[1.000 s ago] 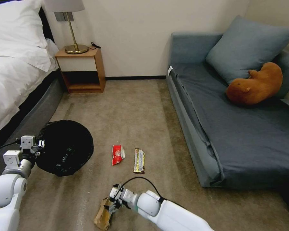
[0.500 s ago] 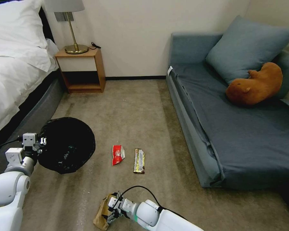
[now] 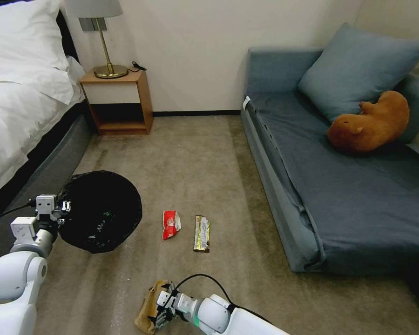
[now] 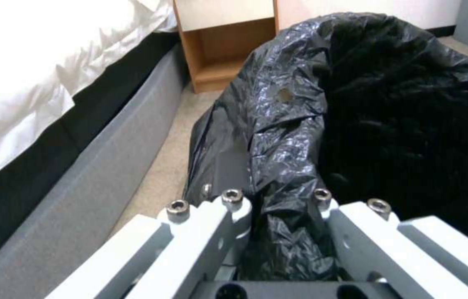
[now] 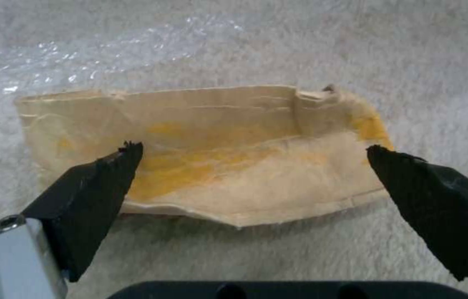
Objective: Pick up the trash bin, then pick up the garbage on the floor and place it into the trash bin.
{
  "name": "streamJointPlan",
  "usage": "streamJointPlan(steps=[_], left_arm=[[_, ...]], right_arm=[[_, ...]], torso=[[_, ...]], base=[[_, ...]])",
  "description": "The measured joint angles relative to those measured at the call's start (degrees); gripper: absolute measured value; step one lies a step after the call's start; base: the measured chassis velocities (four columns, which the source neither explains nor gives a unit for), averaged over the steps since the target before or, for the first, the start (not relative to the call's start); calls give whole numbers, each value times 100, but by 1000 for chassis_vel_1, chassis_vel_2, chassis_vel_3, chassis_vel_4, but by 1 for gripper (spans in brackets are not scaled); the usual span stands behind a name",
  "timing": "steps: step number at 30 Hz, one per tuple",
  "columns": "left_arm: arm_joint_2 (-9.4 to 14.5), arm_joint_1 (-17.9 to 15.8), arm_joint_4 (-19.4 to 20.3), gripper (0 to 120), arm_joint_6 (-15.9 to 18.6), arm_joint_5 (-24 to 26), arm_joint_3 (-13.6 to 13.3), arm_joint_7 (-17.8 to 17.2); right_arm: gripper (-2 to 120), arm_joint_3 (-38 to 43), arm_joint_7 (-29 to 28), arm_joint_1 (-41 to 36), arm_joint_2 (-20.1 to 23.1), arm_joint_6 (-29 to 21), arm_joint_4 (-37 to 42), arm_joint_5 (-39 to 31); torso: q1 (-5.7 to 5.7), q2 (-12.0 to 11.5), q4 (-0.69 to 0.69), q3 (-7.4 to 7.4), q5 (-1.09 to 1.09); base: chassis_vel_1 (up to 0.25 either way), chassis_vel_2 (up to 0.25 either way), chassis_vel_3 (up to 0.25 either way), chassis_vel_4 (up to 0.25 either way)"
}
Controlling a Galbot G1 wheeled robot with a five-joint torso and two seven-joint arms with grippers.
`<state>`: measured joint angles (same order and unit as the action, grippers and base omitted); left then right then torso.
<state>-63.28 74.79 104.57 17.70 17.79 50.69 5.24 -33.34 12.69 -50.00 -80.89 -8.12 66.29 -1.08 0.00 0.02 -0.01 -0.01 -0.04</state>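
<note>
The trash bin, lined with a crinkly black bag, hangs tilted at the left, its mouth facing me. My left gripper is shut on its rim; the wrist view shows the bag pinched between the fingers. On the carpet lie a red-and-white snack packet and a gold-brown bar wrapper. Near the bottom edge lies a crumpled brown paper wrapper. My right gripper hovers open just above that brown wrapper, one black fingertip at each end.
A bed runs along the left, with a wooden nightstand and lamp at the back. A grey-blue sofa with a cushion and a brown plush toy fills the right. Open carpet lies between them.
The left gripper has carried the bin a little up and to the right. The right gripper has sunk lower, closer over the brown paper wrapper.
</note>
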Motion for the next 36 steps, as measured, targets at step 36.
streamJointPlan(steps=[36], left_arm=[[-95,82,-69,5,-164,-24,35,87]], right_arm=[[100,234,695,165,-275,2111,-49,4164]], torso=[[0,-3,3,2,6]], base=[[0,0,0,0]])
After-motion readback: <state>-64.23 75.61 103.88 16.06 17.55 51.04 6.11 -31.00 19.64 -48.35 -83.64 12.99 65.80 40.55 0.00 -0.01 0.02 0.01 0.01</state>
